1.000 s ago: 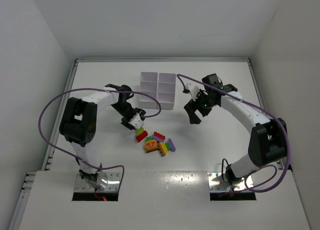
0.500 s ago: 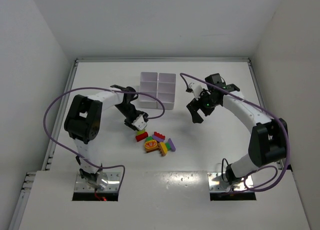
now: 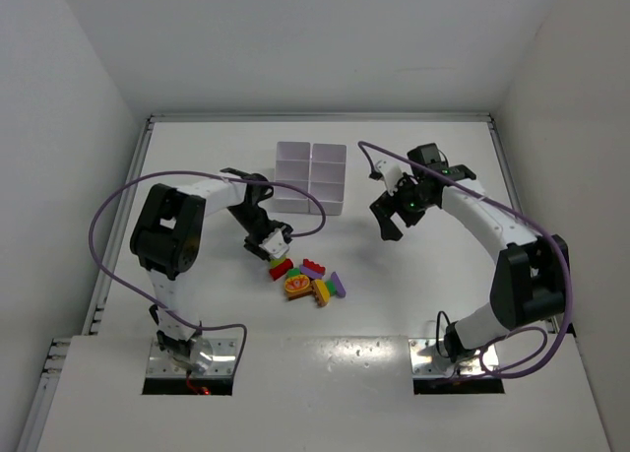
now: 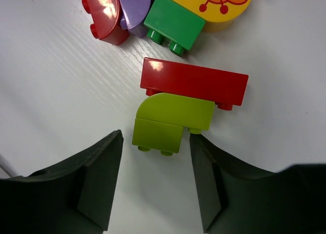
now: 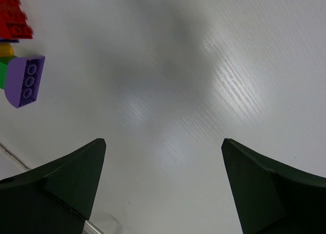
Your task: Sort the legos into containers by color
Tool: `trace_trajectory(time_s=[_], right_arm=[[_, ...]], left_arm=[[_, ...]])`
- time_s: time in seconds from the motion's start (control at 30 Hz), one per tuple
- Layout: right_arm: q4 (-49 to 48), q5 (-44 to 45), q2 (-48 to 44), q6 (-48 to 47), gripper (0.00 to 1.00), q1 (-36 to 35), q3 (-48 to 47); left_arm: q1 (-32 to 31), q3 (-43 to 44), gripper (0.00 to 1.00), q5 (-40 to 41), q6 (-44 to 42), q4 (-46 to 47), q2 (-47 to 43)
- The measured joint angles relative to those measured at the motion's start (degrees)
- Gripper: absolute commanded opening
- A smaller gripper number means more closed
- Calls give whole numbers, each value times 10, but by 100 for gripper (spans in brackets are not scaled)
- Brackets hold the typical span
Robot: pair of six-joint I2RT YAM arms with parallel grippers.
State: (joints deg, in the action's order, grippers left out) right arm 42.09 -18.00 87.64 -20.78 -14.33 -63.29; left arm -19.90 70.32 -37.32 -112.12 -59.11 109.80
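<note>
The left claw (image 4: 155, 180), spread wide and empty, has the lime-green brick (image 4: 170, 123) just ahead, centred, touching the red brick (image 4: 193, 82) beyond.

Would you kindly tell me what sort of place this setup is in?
Most likely a robotics lab test cell: a white table boxed in by plain white walls, the left arm and right arm bolted at its near edge, and toy bricks near a compartment tray.
</note>
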Motion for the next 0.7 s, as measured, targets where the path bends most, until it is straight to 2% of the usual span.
trace_trajectory(time_s=[0.13,0.33,0.43,0.5,0.53,0.63,0.7], right_arm=[[0,0,0,0,96,0,0],[0,0,0,0,96,4,5],[0,0,0,0,96,7,6],[0,0,0,0,96,7,6],[0,0,0,0,96,7,6],[0,-1,0,2,96,7,6],[0,-2,0,7,96,7,6]], left_arm=[[0,0,45,3,-2,-4,0],[-2,0,33,5,-3,-10,0],[-7,0,21,5,-3,-13,0],[-10,-1,17,4,2,-12,0],[-10,-2,15,3,12,-9,-1],[-11,-9,0,-7,66,13,-9],[-11,-26,0,-13,122,47,-27]])
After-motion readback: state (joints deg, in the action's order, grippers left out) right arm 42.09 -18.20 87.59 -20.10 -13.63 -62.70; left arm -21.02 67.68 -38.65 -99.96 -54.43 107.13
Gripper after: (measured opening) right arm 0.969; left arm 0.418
